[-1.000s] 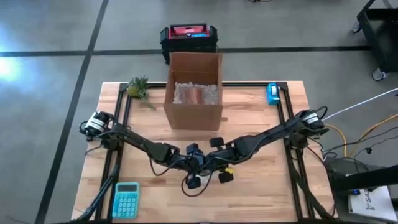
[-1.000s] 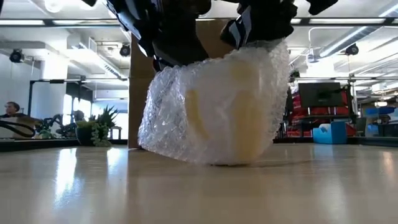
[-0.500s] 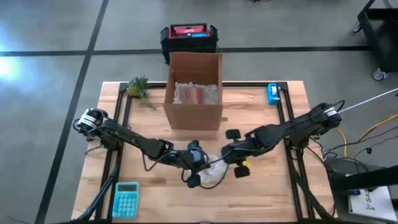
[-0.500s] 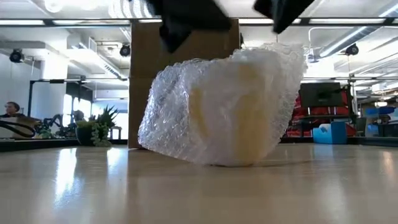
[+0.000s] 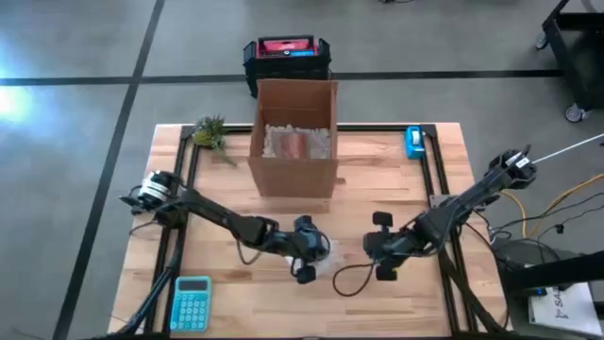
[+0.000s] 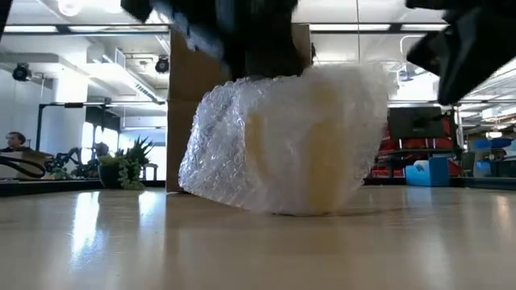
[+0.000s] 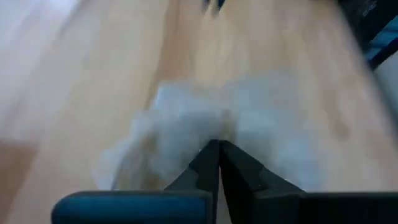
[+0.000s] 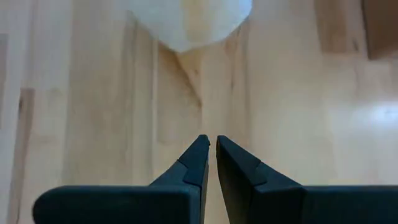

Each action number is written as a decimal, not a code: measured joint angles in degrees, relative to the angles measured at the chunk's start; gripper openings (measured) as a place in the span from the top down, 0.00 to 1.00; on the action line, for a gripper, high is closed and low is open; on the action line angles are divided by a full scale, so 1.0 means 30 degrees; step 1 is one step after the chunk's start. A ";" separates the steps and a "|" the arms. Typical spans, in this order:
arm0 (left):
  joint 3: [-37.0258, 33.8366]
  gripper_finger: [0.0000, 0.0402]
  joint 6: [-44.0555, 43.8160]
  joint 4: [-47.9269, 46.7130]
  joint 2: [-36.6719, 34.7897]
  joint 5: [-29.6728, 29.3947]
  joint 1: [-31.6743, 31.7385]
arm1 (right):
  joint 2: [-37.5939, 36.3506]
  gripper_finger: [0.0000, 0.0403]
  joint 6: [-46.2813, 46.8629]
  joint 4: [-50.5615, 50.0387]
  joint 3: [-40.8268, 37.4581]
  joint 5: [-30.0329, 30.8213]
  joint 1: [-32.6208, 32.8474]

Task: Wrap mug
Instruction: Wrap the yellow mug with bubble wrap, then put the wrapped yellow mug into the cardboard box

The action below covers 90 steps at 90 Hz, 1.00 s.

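Observation:
The mug is a pale shape inside a bundle of clear bubble wrap [image 6: 282, 145], which rests by its underside on the wooden table near the middle [image 5: 324, 263]. My left gripper [image 5: 314, 253] is shut and stands over the bundle's top, fingers pointing down at the wrap [image 7: 217, 148]. My right gripper [image 5: 369, 248] is shut and sits to the right of the bundle and clear of it. Its wrist view shows bare wood under its tips [image 8: 211, 140], with the bundle [image 8: 189, 22] farther off. My left gripper comes at the bundle from above, its shut fingertips at the bubble wrap's top [image 7: 214, 134]. Whether they pinch a layer of wrap or only rest on it I cannot tell. The bundle stands on the table.
An open cardboard box [image 5: 294, 137] with packing inside stands behind the bundle. A teal calculator [image 5: 192, 302] lies near the left front, a small plant [image 5: 209, 132] at the far left, a blue tape dispenser [image 5: 414, 142] at the far right. A cable [image 5: 347, 280] loops by the right gripper.
My right gripper has left the bundle and drawn back toward the table's right edge. My left gripper has stayed over the bundle's top. The bundle has kept its place on the table, and the wrap's upper right corner now stands free.

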 joint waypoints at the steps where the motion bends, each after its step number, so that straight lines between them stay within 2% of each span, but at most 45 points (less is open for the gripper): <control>1: 0.0034 1.00 -0.0102 -0.0131 0.0068 0.0048 0.0015 | 0.0023 0.95 0.0061 0.0134 -0.0085 0.0058 0.0054; 22: 0.0065 1.00 -0.0397 -0.0880 0.1061 0.0020 0.0014 | 0.0375 0.95 0.0600 0.1951 -0.0658 0.1863 0.0573; 30: 0.0043 1.00 -0.0413 -0.0760 0.0968 0.0055 0.0036 | 0.0441 0.95 0.0469 0.2414 -0.0667 0.2538 0.0573; 45: 0.0006 0.97 -0.0367 -0.0587 0.0156 0.0284 0.0036 | 0.0443 0.95 0.0439 0.2507 -0.0667 0.2639 0.0573; 55: -0.0125 0.89 0.0508 -0.0969 -0.0646 0.0593 0.0036 | 0.0443 0.95 0.0447 0.2601 -0.0667 0.2653 0.0573; 69: -0.0162 0.71 0.1289 -0.1119 -0.2575 0.0708 0.0021 | 0.0443 0.95 0.0540 0.2621 -0.0674 0.2701 0.0573; 81: -0.0103 0.58 0.1076 -0.1274 -0.4070 0.2782 -0.0120 | 0.0443 0.95 0.0774 0.2638 -0.0805 0.2712 0.0573; 90: -0.0101 0.52 0.0423 -0.1078 -0.4395 0.3046 -0.0606 | 0.0479 0.95 0.0803 0.2780 -0.0943 0.3039 0.0573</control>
